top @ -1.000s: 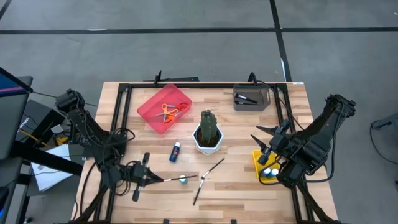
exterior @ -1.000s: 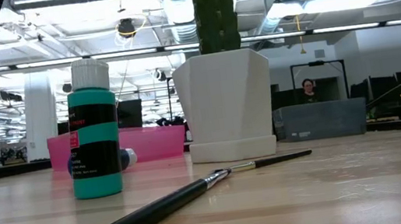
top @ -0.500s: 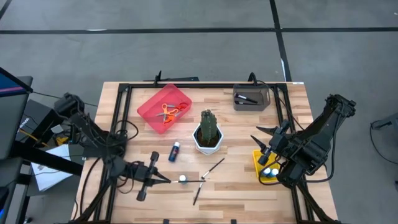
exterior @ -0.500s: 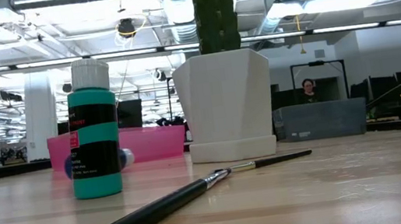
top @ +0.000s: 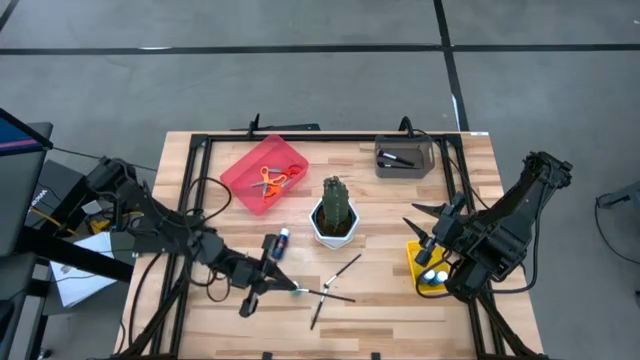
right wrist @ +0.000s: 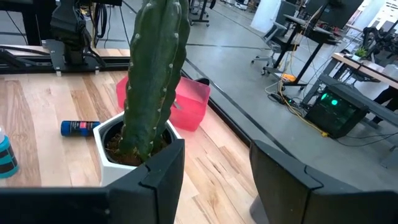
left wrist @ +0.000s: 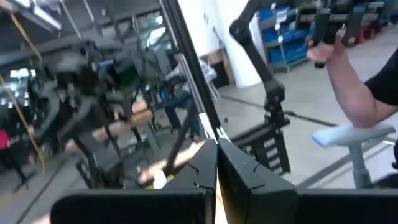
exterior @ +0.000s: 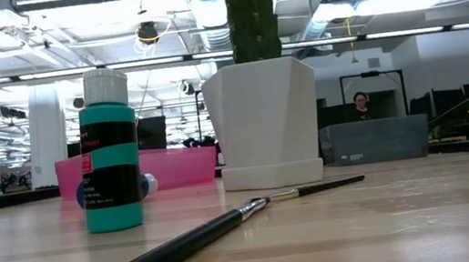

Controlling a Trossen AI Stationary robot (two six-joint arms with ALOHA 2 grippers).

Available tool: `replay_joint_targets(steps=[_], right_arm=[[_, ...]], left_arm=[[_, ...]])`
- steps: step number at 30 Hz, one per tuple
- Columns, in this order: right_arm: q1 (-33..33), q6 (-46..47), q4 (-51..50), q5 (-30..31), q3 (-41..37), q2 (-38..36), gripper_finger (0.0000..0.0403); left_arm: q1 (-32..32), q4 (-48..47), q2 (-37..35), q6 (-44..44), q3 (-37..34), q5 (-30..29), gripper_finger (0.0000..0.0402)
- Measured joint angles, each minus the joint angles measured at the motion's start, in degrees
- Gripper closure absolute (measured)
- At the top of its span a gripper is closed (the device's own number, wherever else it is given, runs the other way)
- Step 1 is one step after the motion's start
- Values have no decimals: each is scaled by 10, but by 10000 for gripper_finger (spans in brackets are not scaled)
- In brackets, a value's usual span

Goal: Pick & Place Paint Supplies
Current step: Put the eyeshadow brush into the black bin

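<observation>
My left gripper (top: 290, 288) is shut and hovers near the table's near middle, right by an upright teal bottle with a white cap (exterior: 109, 153). A thin dark paintbrush (top: 330, 295) sticks out from its fingertips toward the right. A second brush (top: 338, 290) lies flat on the wood, and the held brush crosses over it. A blue bottle (top: 283, 243) lies on its side. Orange scissors (top: 268, 180) rest in the red tray. My right gripper (top: 416, 228) is open and waits above a yellow bin (top: 415, 262) that holds white-capped bottles. My left gripper seems to pinch one end of the paintbrush (top: 303, 291), coming from the table's left with its fingers along the brush. The brush points on toward the right, its far end (top: 352, 299) above the lying brush. The fingers hide the place of contact.
A green cactus in a white pot (top: 335, 210) stands mid-table, just beyond the brushes. A grey bin (top: 403, 158) with a dark item sits at the far right, and the red tray (top: 250, 165) at the far left. A black frame edges the table. People show in the room beyond.
My left gripper has travelled toward the table's right, from the near-left area up to the teal bottle, and has swung to slant slightly toward the near edge. The thin brush at its tips has moved right with it. The bottle and the lying brush have stayed put.
</observation>
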Motion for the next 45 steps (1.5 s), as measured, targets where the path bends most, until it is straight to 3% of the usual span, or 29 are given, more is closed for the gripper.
replay_joint_targets(steps=[10, 14, 19, 25, 35, 41, 45], right_arm=[[0, 0, 0, 0, 0, 0, 226], [0, -17, 9, 6, 0, 0, 226], [0, -102, 78, 15, 0, 0, 226], [0, -207, 168, 14, 0, 1, 226], [17, -378, 317, 16, -15, 1, 225], [38, -518, 445, 16, -15, 28, 225], [36, -679, 608, -13, -15, 62, 225]], left_arm=[[74, 54, 0, 41, 25, 119, 401], [81, 76, 0, 58, 25, 125, 401], [73, 129, 40, 78, 25, 123, 401], [49, 146, 113, 123, 70, 70, 401], [6, 169, 190, 227, 139, -92, 401], [9, 227, 220, 260, 139, -124, 401], [9, 229, 221, 267, 139, -126, 401]])
